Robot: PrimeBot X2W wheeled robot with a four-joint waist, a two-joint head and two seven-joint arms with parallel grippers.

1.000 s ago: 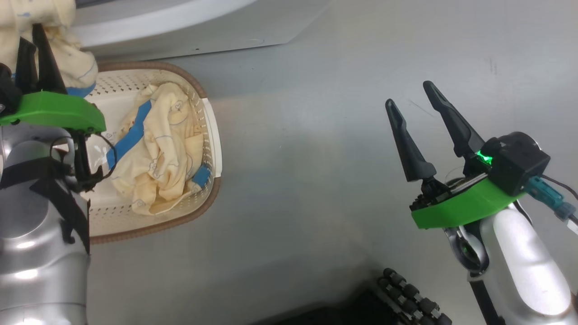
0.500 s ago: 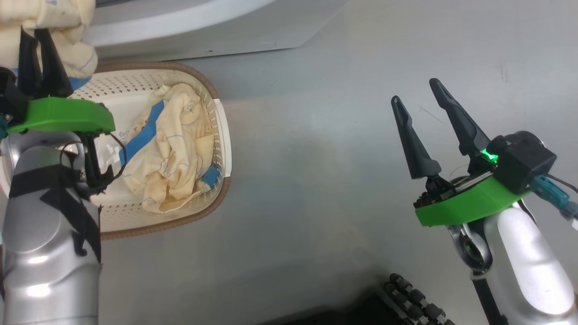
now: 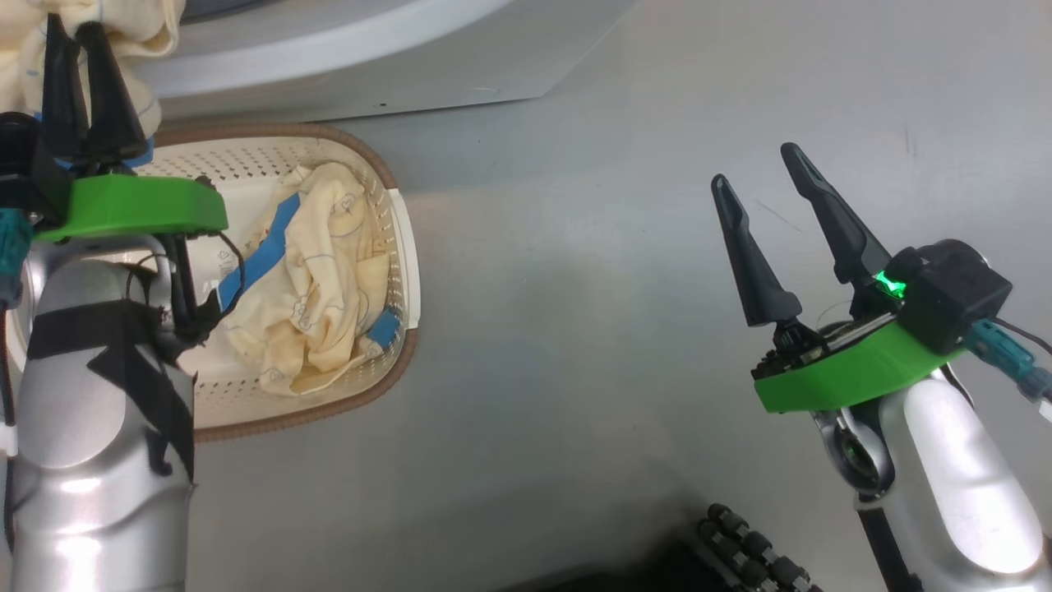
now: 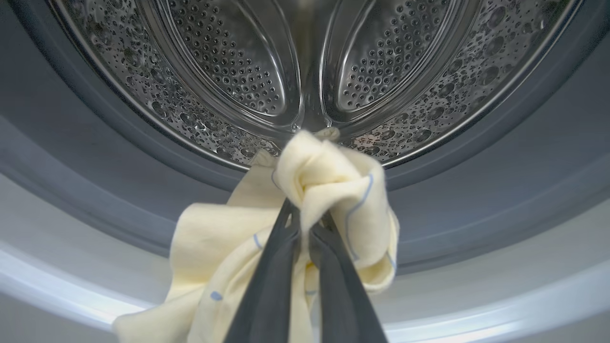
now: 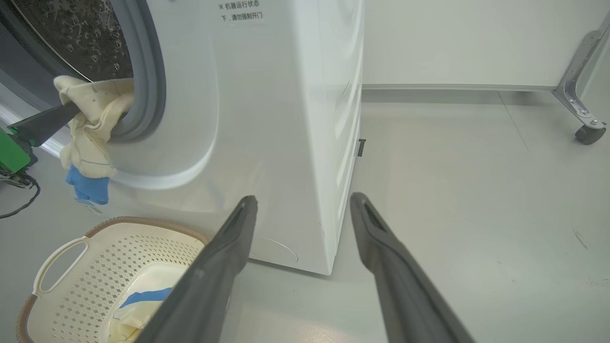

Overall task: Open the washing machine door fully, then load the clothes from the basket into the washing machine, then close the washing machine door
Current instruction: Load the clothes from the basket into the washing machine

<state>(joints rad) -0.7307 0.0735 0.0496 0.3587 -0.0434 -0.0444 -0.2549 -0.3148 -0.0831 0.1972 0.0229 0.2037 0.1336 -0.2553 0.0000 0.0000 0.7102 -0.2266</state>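
My left gripper (image 4: 305, 212) is shut on a cream-yellow garment (image 4: 329, 176) with thin blue lines. It holds the garment at the lower lip of the washing machine (image 5: 276, 119), just before the grey seal (image 4: 95, 157) and steel drum (image 4: 267, 71). In the head view the left gripper (image 3: 70, 33) is at the top left, above the basket (image 3: 394, 362). More clothes (image 3: 320, 271) with blue patches lie in that basket. My right gripper (image 3: 754, 164) hangs open over bare floor, nothing between its fingers. The washing machine door is out of view.
The basket (image 5: 95, 257) stands on the grey floor right before the machine's front. A metal leg with a caster (image 5: 584, 95) is at the far right by the wall. My own wheeled base (image 3: 740, 543) is at the bottom edge.
The head camera has shifted a little. My left gripper has carried the garment up and farther toward the drum opening. The right arm has stayed put.
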